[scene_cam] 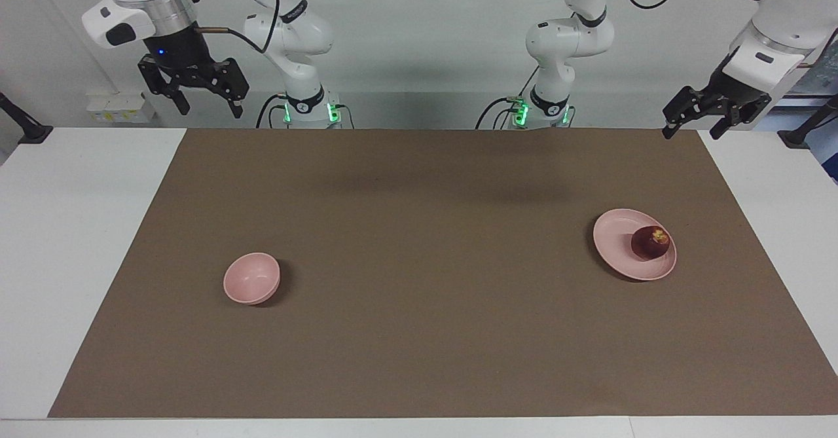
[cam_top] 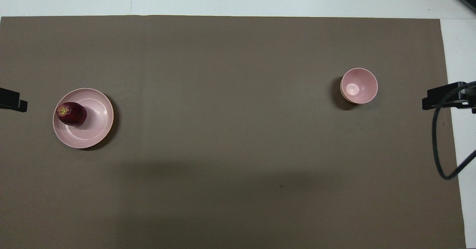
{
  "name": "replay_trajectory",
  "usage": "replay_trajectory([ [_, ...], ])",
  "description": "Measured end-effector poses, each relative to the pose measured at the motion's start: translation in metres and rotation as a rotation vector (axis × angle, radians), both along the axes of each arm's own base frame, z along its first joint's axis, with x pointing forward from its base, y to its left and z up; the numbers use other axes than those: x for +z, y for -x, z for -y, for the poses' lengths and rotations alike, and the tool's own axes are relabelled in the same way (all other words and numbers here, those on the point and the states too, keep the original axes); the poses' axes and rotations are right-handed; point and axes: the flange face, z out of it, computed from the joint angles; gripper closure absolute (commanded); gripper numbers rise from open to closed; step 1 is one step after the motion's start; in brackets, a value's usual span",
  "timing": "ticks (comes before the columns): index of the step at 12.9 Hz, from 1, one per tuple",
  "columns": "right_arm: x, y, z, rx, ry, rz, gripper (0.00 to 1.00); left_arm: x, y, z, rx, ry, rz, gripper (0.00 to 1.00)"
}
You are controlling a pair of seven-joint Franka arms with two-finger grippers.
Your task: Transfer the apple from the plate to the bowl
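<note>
The dark red apple (scene_cam: 651, 242) (cam_top: 71, 113) lies on the pale pink plate (scene_cam: 619, 238) (cam_top: 95, 126), at the plate's edge toward the left arm's end of the table. The small pink bowl (scene_cam: 251, 278) (cam_top: 359, 85) stands empty toward the right arm's end. My left gripper (scene_cam: 692, 129) hangs open and empty high over the mat's side edge at the left arm's end; only its tip (cam_top: 13, 100) shows in the overhead view. My right gripper (scene_cam: 208, 105) hangs open and empty high over the mat's side edge at the right arm's end; its tip (cam_top: 444, 97) shows in the overhead view.
A brown mat (scene_cam: 419, 333) (cam_top: 230, 189) covers most of the white table (scene_cam: 72, 215). A black cable (cam_top: 437, 144) loops down from the right arm over the mat's edge.
</note>
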Motion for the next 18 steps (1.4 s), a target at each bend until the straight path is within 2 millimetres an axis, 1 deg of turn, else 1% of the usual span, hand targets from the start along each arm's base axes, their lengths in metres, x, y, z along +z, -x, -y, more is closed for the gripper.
replay_trajectory([
  [7, 0.000, 0.000, 0.000, 0.000, 0.000, 0.000, 0.00, 0.001, 0.001, 0.002, -0.004, 0.000, 0.003, 0.00],
  [10, 0.000, 0.000, 0.000, 0.000, 0.000, 0.000, 0.00, 0.000, 0.001, 0.001, -0.001, 0.000, -0.001, 0.00],
  [12, 0.000, 0.000, 0.000, 0.000, 0.000, 0.000, 0.00, -0.006, 0.000, -0.002, 0.004, 0.000, -0.006, 0.00],
  [14, 0.000, 0.000, 0.000, 0.000, 0.000, 0.000, 0.00, -0.021, -0.004, -0.008, 0.017, 0.000, -0.005, 0.00],
  [15, 0.000, 0.000, 0.000, 0.000, 0.000, 0.000, 0.00, -0.033, -0.007, -0.014, 0.027, 0.000, 0.000, 0.00],
  [18, 0.000, 0.000, 0.000, 0.000, 0.000, 0.000, 0.00, -0.078, -0.017, -0.028, 0.057, -0.003, 0.032, 0.00],
])
